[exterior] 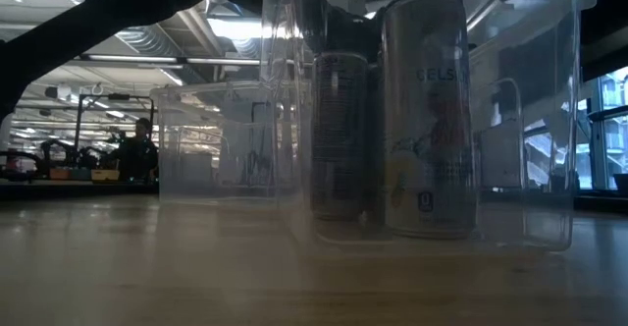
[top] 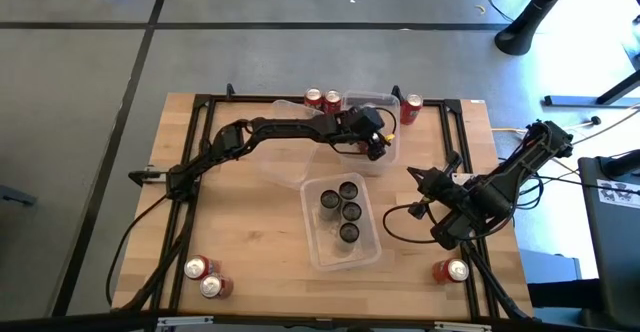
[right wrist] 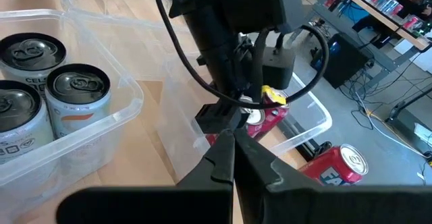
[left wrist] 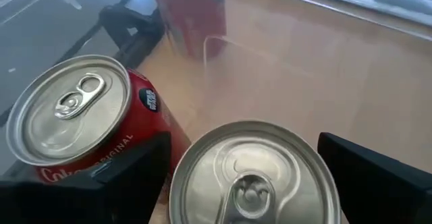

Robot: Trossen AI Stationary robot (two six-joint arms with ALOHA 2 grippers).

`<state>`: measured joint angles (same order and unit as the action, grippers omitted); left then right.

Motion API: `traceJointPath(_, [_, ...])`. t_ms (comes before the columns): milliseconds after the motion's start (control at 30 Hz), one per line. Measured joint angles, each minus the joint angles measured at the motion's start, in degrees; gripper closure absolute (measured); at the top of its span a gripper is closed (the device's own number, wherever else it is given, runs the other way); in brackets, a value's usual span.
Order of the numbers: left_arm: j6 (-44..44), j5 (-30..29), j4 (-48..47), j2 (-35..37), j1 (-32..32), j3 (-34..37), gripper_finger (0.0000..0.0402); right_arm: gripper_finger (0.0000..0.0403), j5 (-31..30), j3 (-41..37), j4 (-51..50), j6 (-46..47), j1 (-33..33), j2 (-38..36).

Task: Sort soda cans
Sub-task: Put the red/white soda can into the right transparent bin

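Two clear plastic bins (top: 318,254) (top: 375,100) sit on the wooden table (top: 250,222); a person (exterior: 137,149) sits far behind.

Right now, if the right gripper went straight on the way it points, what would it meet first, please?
Probably the near wall of the far bin. Just behind that is the left gripper at a red can. Depth is unclear, so the right gripper might pass over the wall.

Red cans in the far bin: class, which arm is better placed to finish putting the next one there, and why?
Left. Its gripper hangs over the far bin, fingers straddling a red can. The right gripper waits beside the near bin, shut and empty.
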<state>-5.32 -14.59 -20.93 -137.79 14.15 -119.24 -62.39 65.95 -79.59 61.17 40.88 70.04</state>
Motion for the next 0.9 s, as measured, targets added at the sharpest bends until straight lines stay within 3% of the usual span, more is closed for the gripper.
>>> traceJointPath(367, [-0.5,-0.5,-5.0,6.0,-1.2,-2.8,0.0041,0.04,0.5,0.0,0.0,0.0,0.0,0.0])
traceJointPath(900, [1.6,-1.4,-33.5,33.5,-2.1,-3.0,0.0041,0.04,2.1,-0.1,0.6,0.0,0.0,0.0])
